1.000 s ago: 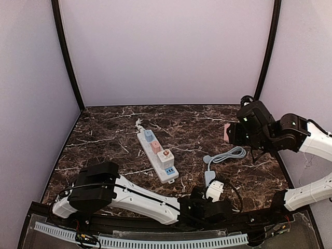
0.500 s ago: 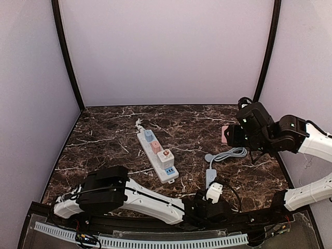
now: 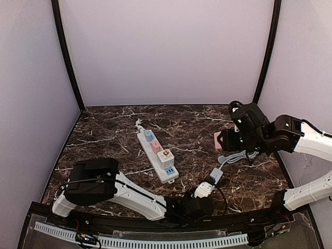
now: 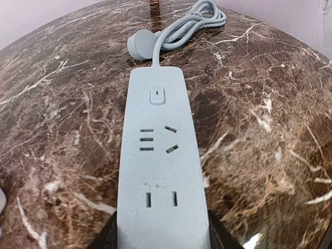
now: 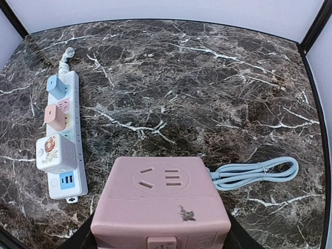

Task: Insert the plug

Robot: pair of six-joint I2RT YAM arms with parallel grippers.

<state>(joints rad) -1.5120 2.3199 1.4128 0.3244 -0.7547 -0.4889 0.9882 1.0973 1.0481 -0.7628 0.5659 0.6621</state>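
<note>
- The left hand (image 4: 163,237) was closed on the near end of a slim, pale blue-grey plastic power strip (image 4: 158,171). In the wrist view its dark fingers (image 4: 106,239) pressed against both long sides.
- That strip sat near the front of the dark white-veined marble bench (image 3: 104,135), socket face up. I could not tell whether it rested flat or was raised a little. The grip looked meant to steady it against a push.
- Its coiled blue-grey cable (image 5: 257,172) and round flat plug (image 4: 141,44) trailed toward the right arm, slack and clear of the sockets.
- The right hand (image 5: 161,236) gripped a pink cube-shaped plastic socket adapter (image 5: 163,199) by its sides. It held the adapter in the air over the right part of the bench, apart from the strip.
- The cube's socket face pointed at the wrist camera, so any pins would sit on the hidden far side. I judged this cube to be the plug to insert, and that orientation would suit pressing it into a socket.
- The plug was not yet in, since every socket on the blue-grey strip showed empty.
- A long white plastic power strip (image 3: 157,154), carrying blue, pink and white plug blocks, lay untouched at the bench centre.
</note>
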